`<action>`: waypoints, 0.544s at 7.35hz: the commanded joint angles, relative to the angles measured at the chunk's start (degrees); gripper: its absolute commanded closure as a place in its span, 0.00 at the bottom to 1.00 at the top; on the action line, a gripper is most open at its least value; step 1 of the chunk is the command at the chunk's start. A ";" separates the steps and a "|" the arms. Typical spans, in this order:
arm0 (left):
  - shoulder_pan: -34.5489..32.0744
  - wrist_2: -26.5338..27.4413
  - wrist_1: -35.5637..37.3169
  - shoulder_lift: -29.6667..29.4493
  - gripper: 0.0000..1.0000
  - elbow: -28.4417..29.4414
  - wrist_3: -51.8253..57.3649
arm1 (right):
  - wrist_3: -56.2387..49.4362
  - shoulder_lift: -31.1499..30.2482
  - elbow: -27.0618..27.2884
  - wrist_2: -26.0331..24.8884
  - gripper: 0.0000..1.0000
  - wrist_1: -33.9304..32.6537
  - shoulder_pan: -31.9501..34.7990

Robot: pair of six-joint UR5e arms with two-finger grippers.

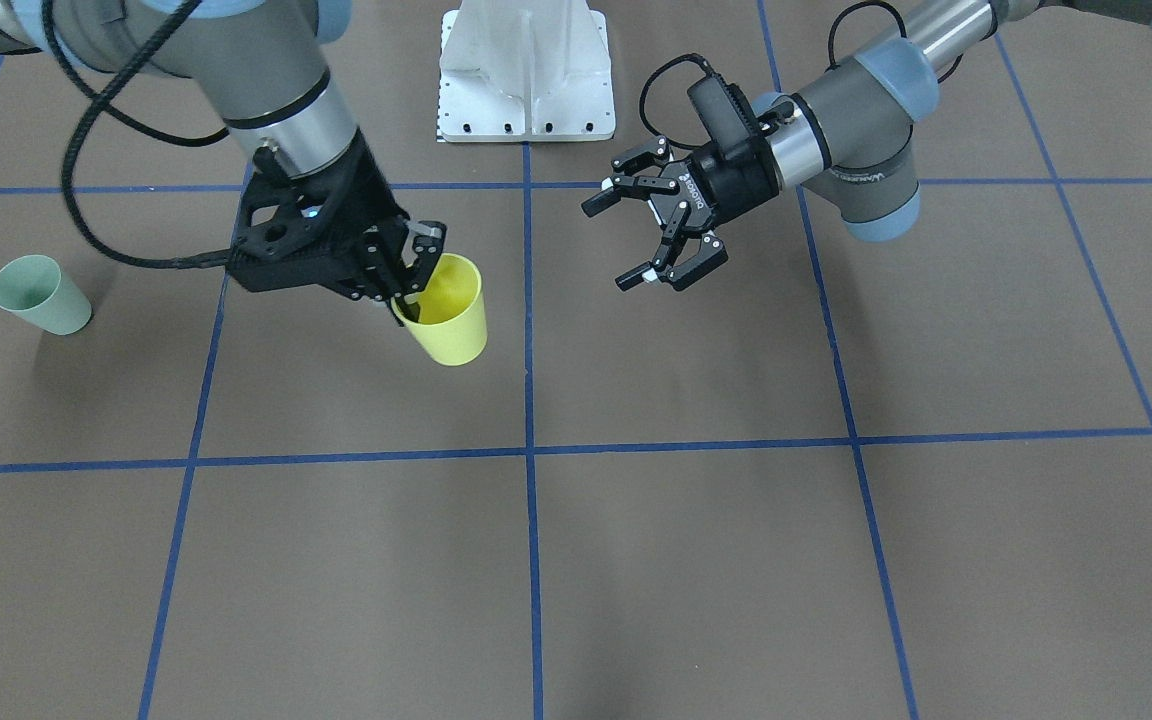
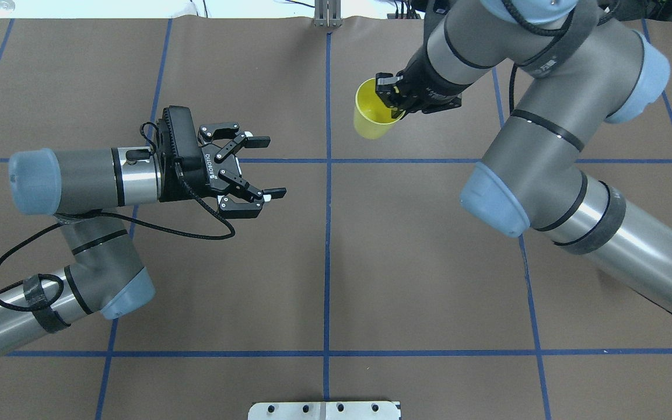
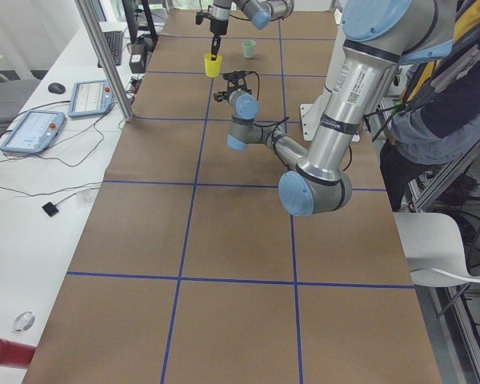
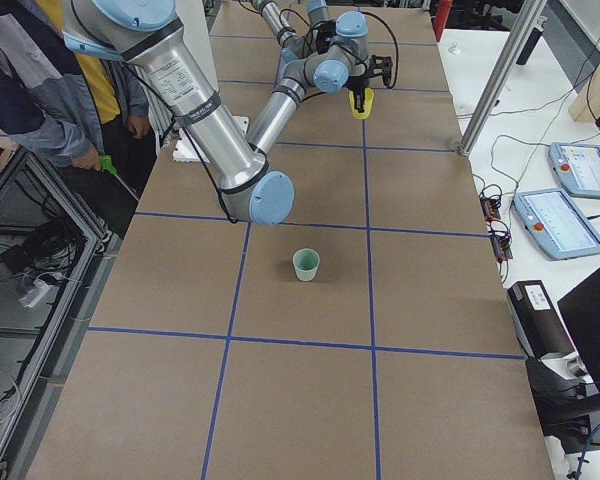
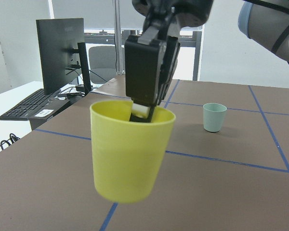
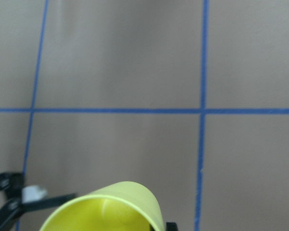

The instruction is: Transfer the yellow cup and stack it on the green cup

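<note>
Standing upright at the far left of the front-facing view is the small, pale mint-green plastic tumbler, the green cup. It is alone on the brown table with its blue tape lines, well apart from everything else. To its right, the right gripper pinches the rim wall of the bright yellow, tapered plastic tumbler, the yellow cup, with one finger inside the mouth and one outside. The left wrist view shows this cup hanging clear of the surface, slightly tilted, with the green cup beyond it. Further right, the left gripper hovers with its jaws spread wide and nothing between them.

The step in hand looks to be the carry toward the green cup. The hold is the weak spot: a pinch on one side of a thin wall could let the cup swing or slide out if the arm moves sharply. The tilt matters too. Lowered off-centre, the yellow base could catch the green rim and tip that light, unsecured tumbler over or shove it aside. Released too high, the cup could bounce out rather than nest.
</note>
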 commanded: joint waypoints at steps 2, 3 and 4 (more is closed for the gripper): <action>-0.74 11.57 11.25 1.02 0.02 0.91 -0.45 | -4.81 -4.01 -1.46 0.10 1.00 -0.16 6.36; -2.66 12.74 16.96 1.29 0.02 0.82 -0.45 | -5.68 -4.53 -1.90 0.10 1.00 -0.07 6.80; -5.28 12.58 23.98 1.29 0.02 0.65 -0.45 | -7.86 -5.14 -1.90 0.18 1.00 -0.07 7.50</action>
